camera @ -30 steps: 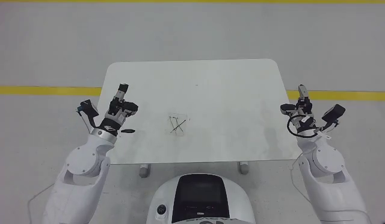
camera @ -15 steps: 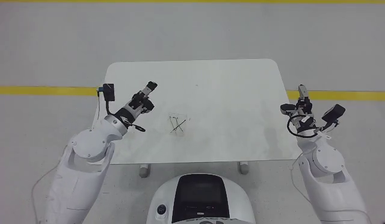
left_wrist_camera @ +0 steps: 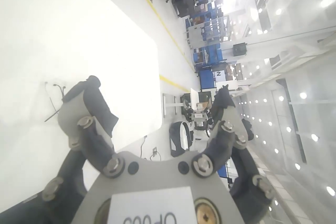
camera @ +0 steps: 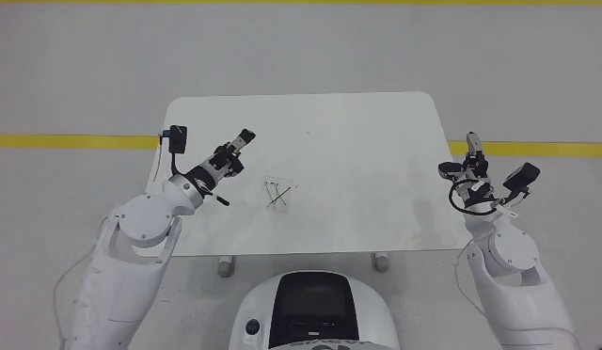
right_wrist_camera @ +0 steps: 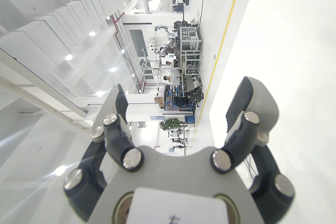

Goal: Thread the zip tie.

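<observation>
Table (camera: 357,143) white, wide. Over last 1 s left gripper (camera: 246,138) swung in from left edge, now above tabletop near zip ties (camera: 277,195), not touching. Reads as approach for pickup; threading not begun. Right gripper (camera: 473,143) unmoved at right edge, well apart. Both jaws wide, holding nothing. Ties lie crossed, centre-front.

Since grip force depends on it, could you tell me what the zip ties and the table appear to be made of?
The zip ties look like thin dark plastic, probably nylon: slender, slightly bent strips lying crossed. The table looks like smooth white laminate or painted board, matt: an even surface without sharp reflections.
</observation>
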### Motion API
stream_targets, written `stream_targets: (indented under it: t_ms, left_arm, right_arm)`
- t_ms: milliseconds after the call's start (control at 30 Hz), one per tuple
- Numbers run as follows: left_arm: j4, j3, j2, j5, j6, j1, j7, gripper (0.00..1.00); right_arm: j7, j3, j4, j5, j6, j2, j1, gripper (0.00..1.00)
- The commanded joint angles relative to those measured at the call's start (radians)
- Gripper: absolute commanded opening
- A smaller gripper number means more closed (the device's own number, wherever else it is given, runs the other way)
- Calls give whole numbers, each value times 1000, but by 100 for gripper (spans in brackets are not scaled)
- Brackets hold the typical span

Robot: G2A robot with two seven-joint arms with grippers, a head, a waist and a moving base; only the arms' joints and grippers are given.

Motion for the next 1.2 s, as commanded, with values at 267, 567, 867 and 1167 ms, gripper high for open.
stream_targets:
  t_ms: [267,567,867,1167]
  left_arm:
    - [181,163,2,174,85,-137,-227,100]
    - [181,163,2,174,85,-137,-227,100]
    - [227,283,4,289,85,-277,-442,100]
    - [396,393,-14,440,85,-414,-608,100]
  right_arm:
    - [0,0,0,0,0,0,0,100]
    - [0,0,0,0,0,0,0,100]
    - [0,0,0,0,0,0,0,100]
    - [0,0,0,0,0,0,0,100]
